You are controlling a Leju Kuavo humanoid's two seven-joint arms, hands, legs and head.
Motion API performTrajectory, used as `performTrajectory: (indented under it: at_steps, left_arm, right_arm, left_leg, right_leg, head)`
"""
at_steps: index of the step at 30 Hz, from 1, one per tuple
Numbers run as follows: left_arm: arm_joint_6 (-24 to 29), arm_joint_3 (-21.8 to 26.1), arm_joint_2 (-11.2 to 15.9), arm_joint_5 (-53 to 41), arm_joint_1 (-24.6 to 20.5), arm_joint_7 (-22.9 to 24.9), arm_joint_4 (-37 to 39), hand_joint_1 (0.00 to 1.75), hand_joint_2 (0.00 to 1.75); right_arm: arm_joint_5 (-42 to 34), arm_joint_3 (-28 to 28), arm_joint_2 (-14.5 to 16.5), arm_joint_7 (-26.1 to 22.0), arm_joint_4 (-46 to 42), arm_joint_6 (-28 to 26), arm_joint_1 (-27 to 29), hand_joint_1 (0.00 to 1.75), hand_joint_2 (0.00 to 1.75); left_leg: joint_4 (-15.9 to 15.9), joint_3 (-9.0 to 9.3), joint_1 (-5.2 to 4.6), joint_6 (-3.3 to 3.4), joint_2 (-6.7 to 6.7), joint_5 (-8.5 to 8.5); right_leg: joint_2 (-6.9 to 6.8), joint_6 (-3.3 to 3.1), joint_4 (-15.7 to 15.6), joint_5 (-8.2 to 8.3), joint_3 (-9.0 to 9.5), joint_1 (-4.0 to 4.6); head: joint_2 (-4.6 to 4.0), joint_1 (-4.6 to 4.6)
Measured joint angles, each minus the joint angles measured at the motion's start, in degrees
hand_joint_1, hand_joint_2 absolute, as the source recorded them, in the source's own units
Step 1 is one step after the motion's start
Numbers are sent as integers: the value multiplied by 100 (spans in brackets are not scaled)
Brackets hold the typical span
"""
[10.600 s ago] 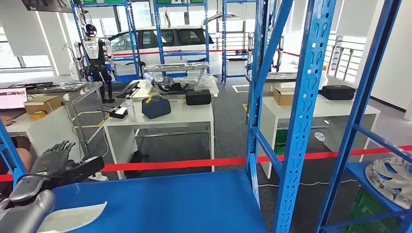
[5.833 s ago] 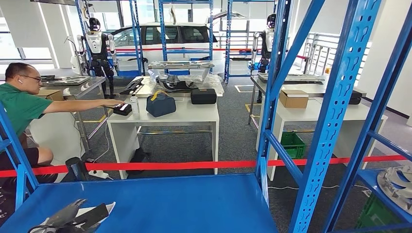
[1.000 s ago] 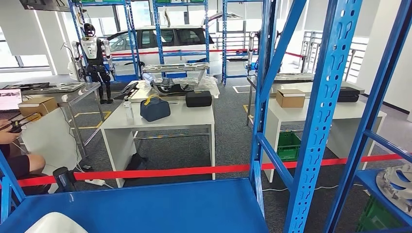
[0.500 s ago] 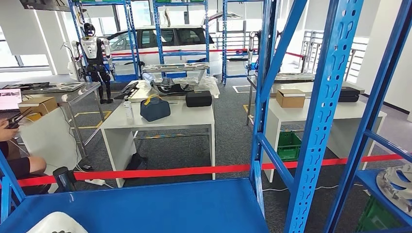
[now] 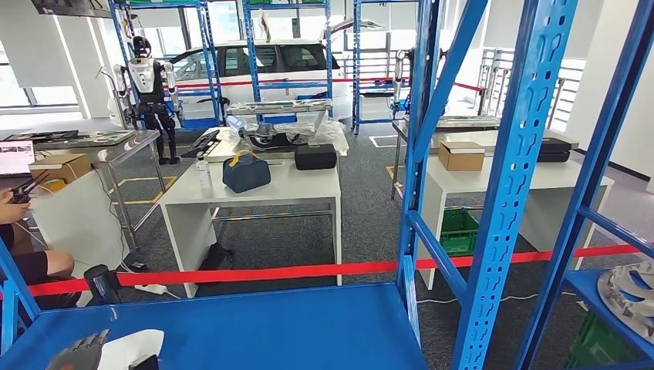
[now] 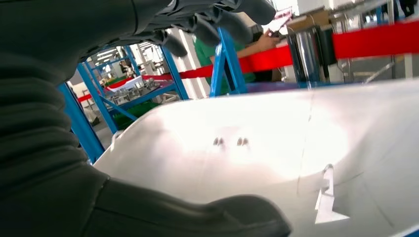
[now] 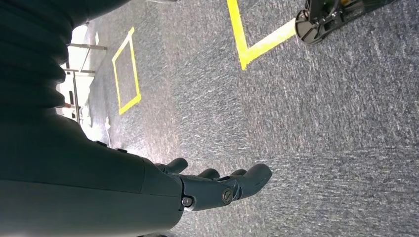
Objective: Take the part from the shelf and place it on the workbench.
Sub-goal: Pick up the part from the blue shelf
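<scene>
White part (image 5: 131, 344) half cut off, left hand (image 5: 77, 356) alongside

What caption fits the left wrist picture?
Open left hand with fingers clear of a white part.

My left hand (image 5: 81, 353) sat low at the near left corner of the head view, its grey fingers (image 5: 91, 340) just showing. From my left wrist, the thick thumb (image 6: 197, 216) lay along one side of the white part (image 6: 276, 148) and the darker fingers (image 6: 217, 19) stood clear of the other, so the hand was open and not holding it. My right arm hung down with my right hand (image 7: 217, 185) loose, fingers (image 7: 254, 175) slightly bent and apart, holding nothing.
</scene>
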Motion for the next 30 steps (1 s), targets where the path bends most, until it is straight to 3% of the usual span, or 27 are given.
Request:
performTrajectory:
  at_steps: [4, 8, 13, 20, 30]
  left_arm:
    - [402, 171, -3, 63, -9, 205, -20, 0, 175]
    - [80, 226, 6, -62, -17, 494, -21, 0, 175]
    - [-1060, 314, 50, 83, -30, 695, -17, 0, 175]
    - [-2393, 825, 148, 834, -31, 246, -12, 0, 175]
    - [-2656, 1170, 213, 926, -32, 96, -11, 0, 175]
  right_arm:
    - [0, -20, 2, -54, 0, 3, 2, 0, 175]
    - [1, -39, 2, -73, 0, 8, 3, 0, 175]
    - [3, -46, 2, -60, 0, 28, 7, 0, 175]
    - [48, -52, 2, -50, 0, 77, 16, 0, 175]
    - [73, -54, 2, -73, 0, 114, 16, 0, 175]
  left_leg:
    - [0, 0, 0, 1, 0, 0]
    - [0, 0, 0, 1, 0, -1]
    - [0, -1, 0, 1, 1, -1]
    - [0, -2, 0, 1, 0, -1]
    - [0, -1, -1, 2, 0, -1]
  right_leg:
    - [2, 0, 0, 0, 0, 0]
    - [1, 0, 0, 0, 0, 0]
    - [2, 0, 0, 0, -1, 0]
    - [2, 0, 0, 0, -1, 0]
    - [1, 0, -1, 0, -1, 0]
  head:
    - [-2, 0]
    - [-1, 1]
    - [-1, 0]
    - [0, 0]
    - [0, -1]
